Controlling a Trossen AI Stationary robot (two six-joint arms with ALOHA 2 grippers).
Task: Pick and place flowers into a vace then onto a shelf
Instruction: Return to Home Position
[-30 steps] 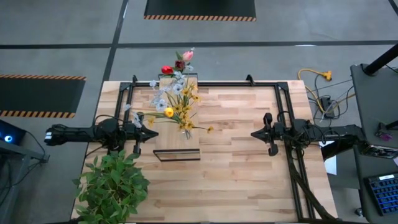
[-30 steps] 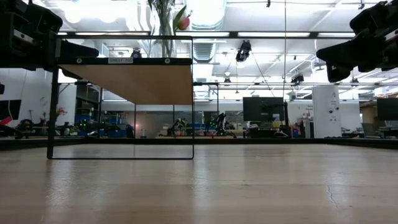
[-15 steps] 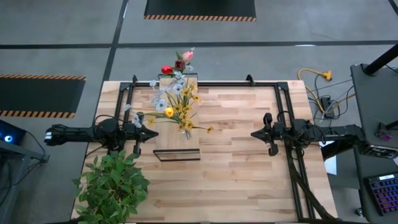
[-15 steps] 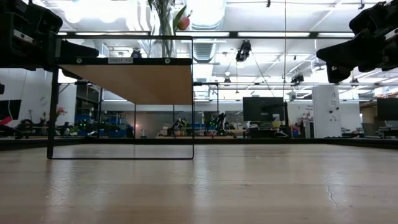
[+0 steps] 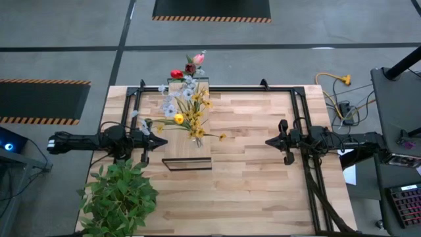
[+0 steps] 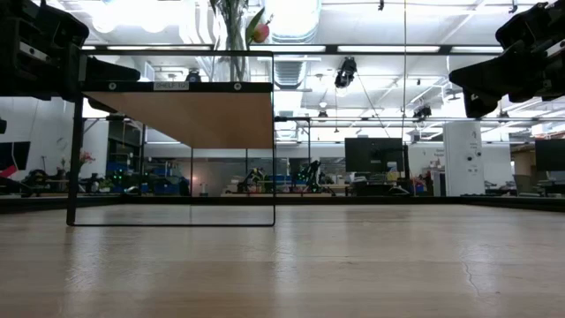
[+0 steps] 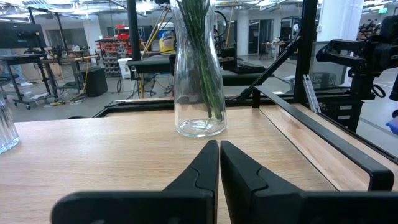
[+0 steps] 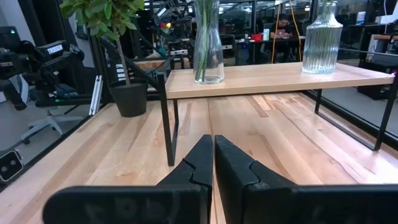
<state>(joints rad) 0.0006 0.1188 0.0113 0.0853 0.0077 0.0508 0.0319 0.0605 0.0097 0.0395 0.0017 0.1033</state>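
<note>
The flowers (image 5: 187, 108), red and pink tulips, yellow sprays and pale blossoms, stand with their green stems in two clear glass vases, one smooth and one ribbed. The smooth vase rests by its base on the light-wood shelf (image 5: 187, 153), toward the shelf's near end. My left gripper (image 5: 162, 141) is shut and level just left of the shelf, pointing at the smooth vase with a gap between them. My right gripper (image 5: 268, 141) is shut and level over the table's right part, pointing at the shelf from well away. In the low view the shelf board (image 6: 177, 115) stands on thin black legs.
The ribbed glass vase (image 8: 322, 37) stands on the shelf's far end. A bushy potted plant (image 5: 118, 197) sits at the table's near left corner. Black rails (image 5: 299, 112) run along the table's edges. Bare tabletop (image 5: 243, 131) lies between the shelf and my right gripper.
</note>
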